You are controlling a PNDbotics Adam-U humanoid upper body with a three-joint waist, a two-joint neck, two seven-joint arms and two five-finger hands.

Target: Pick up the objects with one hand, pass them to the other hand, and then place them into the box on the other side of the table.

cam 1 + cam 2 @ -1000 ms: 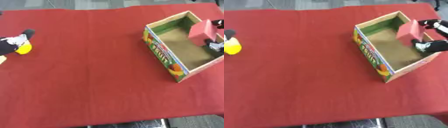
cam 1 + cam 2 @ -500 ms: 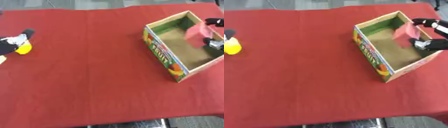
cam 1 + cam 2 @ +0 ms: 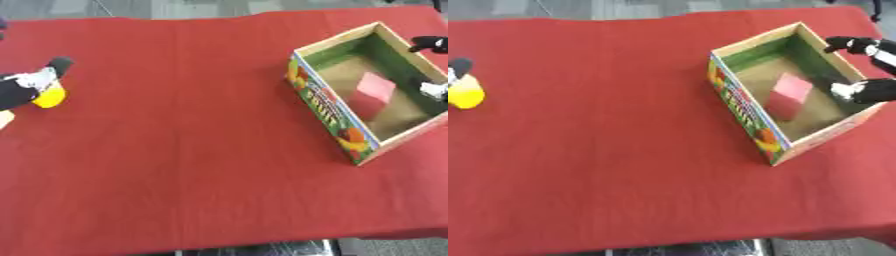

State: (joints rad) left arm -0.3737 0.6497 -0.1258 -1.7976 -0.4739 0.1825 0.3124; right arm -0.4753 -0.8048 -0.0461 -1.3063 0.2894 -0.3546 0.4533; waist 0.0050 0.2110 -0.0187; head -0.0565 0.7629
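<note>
A pink-red block (image 3: 788, 95) lies inside the open box (image 3: 745, 107) with fruit print on its side, at the right of the red table. My right hand (image 3: 866, 67) hangs over the box's far right wall, open, its fingers spread and apart from the block. At the left edge, my left hand (image 3: 24, 86) hovers well above a yellow object (image 3: 49, 96), a fingertip (image 3: 60, 64) over it. The yellow object (image 3: 465, 93) is partly hidden by the hand.
The red cloth (image 3: 175, 140) covers the whole table, with its front edge along the bottom of the view. Grey floor shows beyond the far edge.
My right hand has let go of the pink-red block, which dropped to the box floor, and the hand has hardly moved. The left hand has not moved.
</note>
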